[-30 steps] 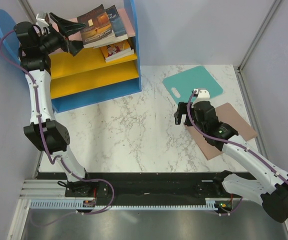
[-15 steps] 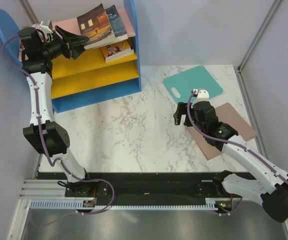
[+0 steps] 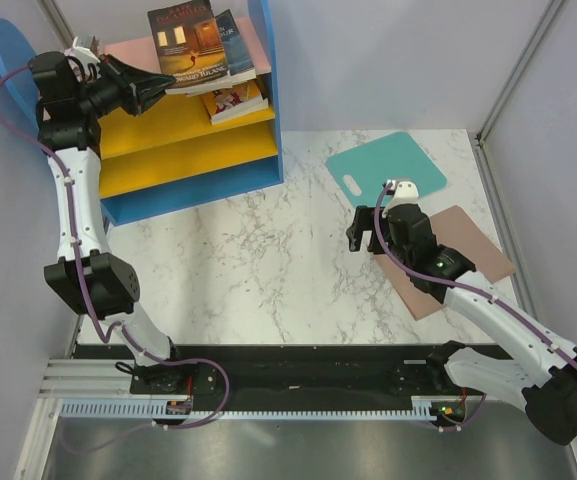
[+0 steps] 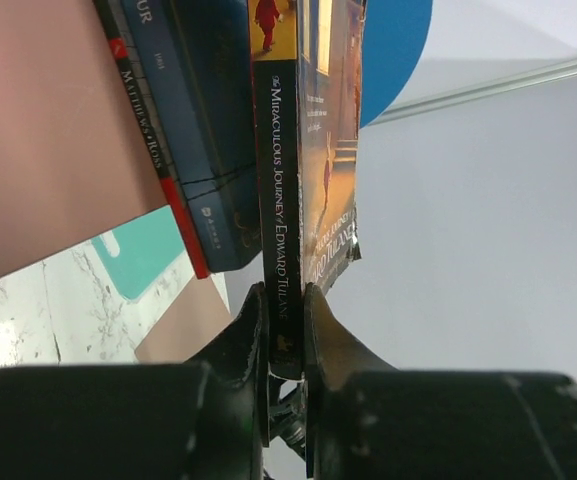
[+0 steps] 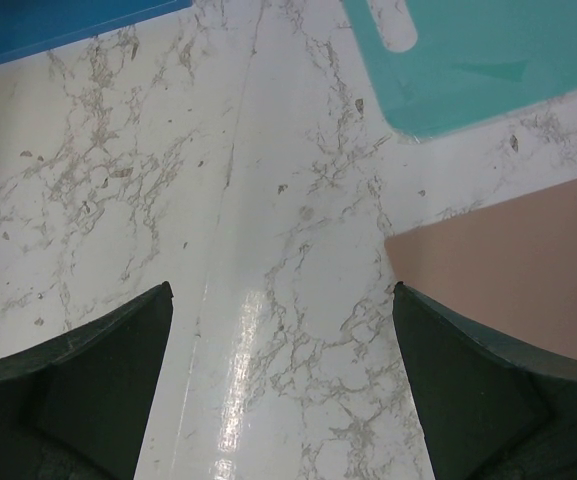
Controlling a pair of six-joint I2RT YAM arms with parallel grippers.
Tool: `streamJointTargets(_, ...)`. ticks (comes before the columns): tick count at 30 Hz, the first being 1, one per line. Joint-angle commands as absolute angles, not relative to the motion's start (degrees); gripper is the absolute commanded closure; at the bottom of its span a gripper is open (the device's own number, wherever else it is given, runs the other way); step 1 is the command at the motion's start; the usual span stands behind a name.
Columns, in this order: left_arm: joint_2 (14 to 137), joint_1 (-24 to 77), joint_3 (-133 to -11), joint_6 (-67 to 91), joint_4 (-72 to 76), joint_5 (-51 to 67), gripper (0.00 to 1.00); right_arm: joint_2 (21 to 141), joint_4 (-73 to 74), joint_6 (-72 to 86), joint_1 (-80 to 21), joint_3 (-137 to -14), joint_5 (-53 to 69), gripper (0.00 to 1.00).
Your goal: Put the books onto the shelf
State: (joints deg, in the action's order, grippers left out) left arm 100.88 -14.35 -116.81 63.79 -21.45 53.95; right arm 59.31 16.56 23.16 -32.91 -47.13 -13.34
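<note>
The shelf [image 3: 193,190] with blue sides stands at the back left. A dark brown-orange book [image 3: 183,40] lies on top of the pile on its pink top board [image 3: 128,48]. My left gripper [image 3: 158,88] is shut on the lower end of this book's spine [image 4: 283,180], one finger on each side of it [image 4: 285,320]. Under it lie a navy book [image 4: 203,120] and a red-spined book [image 4: 153,140]. Another book [image 3: 233,100] lies on a yellow board. My right gripper [image 3: 366,235] hangs open over bare marble [image 5: 283,290], holding nothing.
A teal mat [image 3: 388,165] with a handle hole lies at the back right of the marble table. A pinkish-brown mat [image 3: 468,250] lies under the right arm. Grey walls close in the back and both sides.
The left gripper has gone from wide open to shut on the brown-orange book's spine, and the book has turned and shifted back on the top board. The right arm has stayed still.
</note>
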Motion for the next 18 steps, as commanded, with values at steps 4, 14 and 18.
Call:
streamJointTargets(4, 102.0, -14.1, -124.8, 67.4, -18.2, 53.9, 0.89, 59.3, 14.0, 24.4, -33.0, -45.8, -12.2, 0.02)
streamJointTargets(14, 107.6, -10.7, -128.7, 73.2, -14.2, 51.2, 0.87, 58.2, 14.0, 24.5, -33.0, -45.4, -12.1, 0.02)
streamJointTargets(18, 108.5, -9.2, -129.0, 74.0, -13.4, 48.9, 0.86, 57.7, 14.2, 24.4, -33.0, -45.2, -12.4, 0.02)
